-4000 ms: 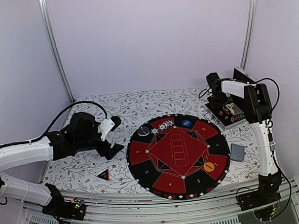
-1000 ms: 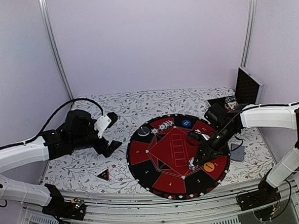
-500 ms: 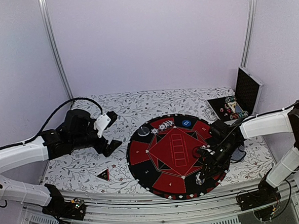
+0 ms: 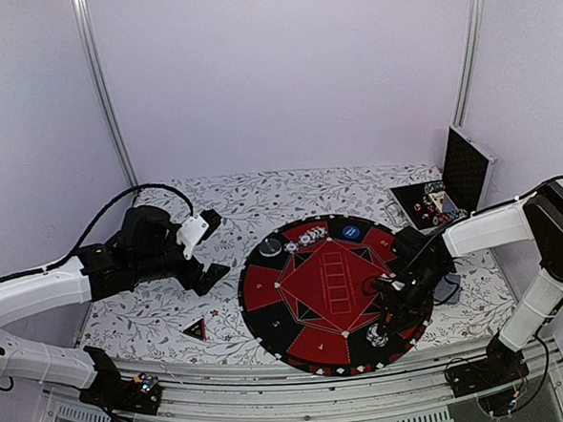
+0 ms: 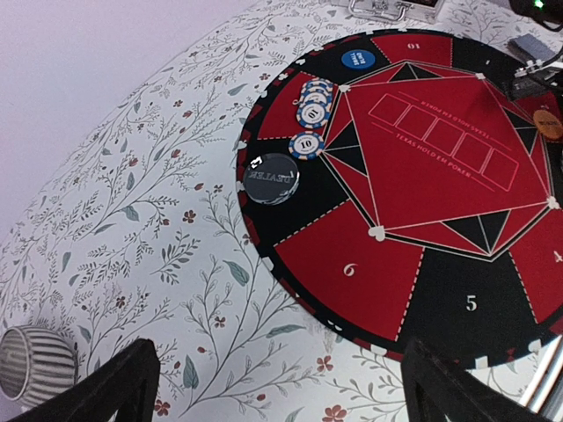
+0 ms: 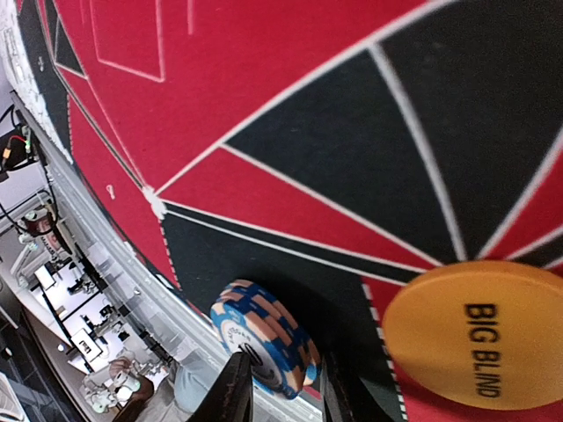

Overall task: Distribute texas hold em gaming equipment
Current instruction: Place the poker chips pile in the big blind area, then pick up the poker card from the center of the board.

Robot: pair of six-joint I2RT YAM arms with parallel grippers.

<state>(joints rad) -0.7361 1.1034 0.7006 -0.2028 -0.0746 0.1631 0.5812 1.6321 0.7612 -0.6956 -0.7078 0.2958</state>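
Note:
My right gripper (image 4: pixel 378 334) (image 6: pixel 283 391) is shut on a small stack of blue-and-cream poker chips (image 6: pixel 264 338). It holds them tilted, low over a black segment at the front right of the round mat (image 4: pixel 299 339). The orange BIG BLIND disc (image 6: pixel 475 338) lies just beside them. My left gripper (image 4: pixel 207 249) (image 5: pixel 281 378) is open and empty over the tablecloth left of the mat. More chips (image 5: pixel 315 101), a dark dealer disc (image 5: pixel 271 178) and a blue disc (image 5: pixel 357 59) lie on the mat's far left side. The black-red triangle (image 4: pixel 194 328) lies at front left. Grey-blue cards (image 5: pixel 532 46) lie right of the mat.
An open black case (image 4: pixel 447 186) with more chips stands at the back right. The round red-and-black mat fills the table's middle. The table's front rail (image 4: pixel 302 387) runs close below the right gripper. A floral cloth (image 4: pixel 252 194) covers the table.
My right arm swung from the case down onto the mat with the chips, then moved toward the mat's front right edge. The left arm has barely moved.

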